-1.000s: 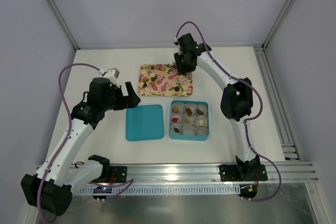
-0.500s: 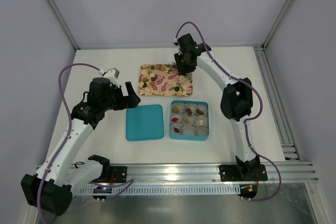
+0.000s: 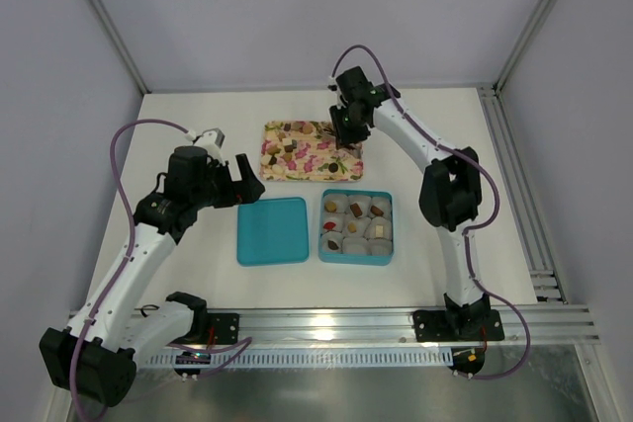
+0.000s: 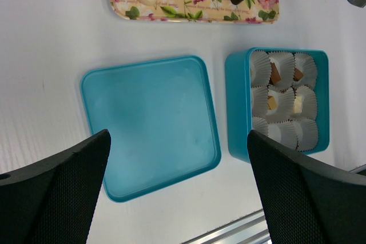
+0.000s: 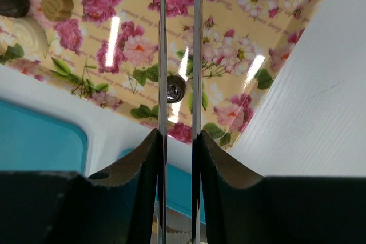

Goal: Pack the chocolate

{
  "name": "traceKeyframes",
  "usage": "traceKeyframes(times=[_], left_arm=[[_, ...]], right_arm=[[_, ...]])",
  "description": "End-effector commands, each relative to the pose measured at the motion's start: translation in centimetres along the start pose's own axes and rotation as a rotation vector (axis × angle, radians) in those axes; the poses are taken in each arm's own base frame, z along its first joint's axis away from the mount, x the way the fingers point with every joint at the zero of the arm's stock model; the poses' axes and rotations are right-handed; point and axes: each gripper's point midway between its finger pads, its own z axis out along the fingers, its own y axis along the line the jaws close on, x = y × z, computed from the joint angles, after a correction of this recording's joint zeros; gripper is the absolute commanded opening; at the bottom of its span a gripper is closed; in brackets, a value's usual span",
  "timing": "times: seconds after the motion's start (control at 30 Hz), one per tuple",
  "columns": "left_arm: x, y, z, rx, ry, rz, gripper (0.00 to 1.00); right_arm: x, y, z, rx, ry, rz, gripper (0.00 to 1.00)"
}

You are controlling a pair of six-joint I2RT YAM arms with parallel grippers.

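Note:
Several chocolates [image 3: 287,143] lie on the flowered tray [image 3: 315,167]; others sit in paper cups in the teal box [image 3: 388,244]. My right gripper [image 3: 344,131] hovers over the tray's right end, shut on thin metal tweezers [image 5: 162,55]. In the right wrist view, one dark round chocolate [image 5: 174,90] shows on the tray [image 5: 240,44] between the two blades; I cannot tell whether it is pinched. More chocolates [image 5: 56,5] lie at the upper left. My left gripper [image 3: 242,181] is open and empty above the teal lid [image 4: 150,124].
The teal lid [image 3: 271,230] lies flat to the left of the box. The left wrist view shows the box [image 4: 233,107] with its crinkled cups and the tray's near edge [image 4: 189,15]. An aluminium rail [image 3: 336,321] runs along the near table edge.
My right gripper has edged slightly toward the near side over the tray. The left arm has not moved.

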Motion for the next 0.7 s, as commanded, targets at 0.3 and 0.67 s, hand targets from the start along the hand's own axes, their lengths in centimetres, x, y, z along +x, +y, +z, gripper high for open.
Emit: traceKeyframes(times=[0.3,0.67], left_arm=[[-0.6,-0.4,-0.5,0.021,-0.031,0.004,1.00],[-0.6,-0.4,-0.7,0.022,-0.036,0.004,1.00]], right_arm=[[0.3,1.8,-7.9,-0.115,-0.108,0.048,0.32],[2.8,1.5,-11.1,-0.136,-0.108,0.070,0.32]])
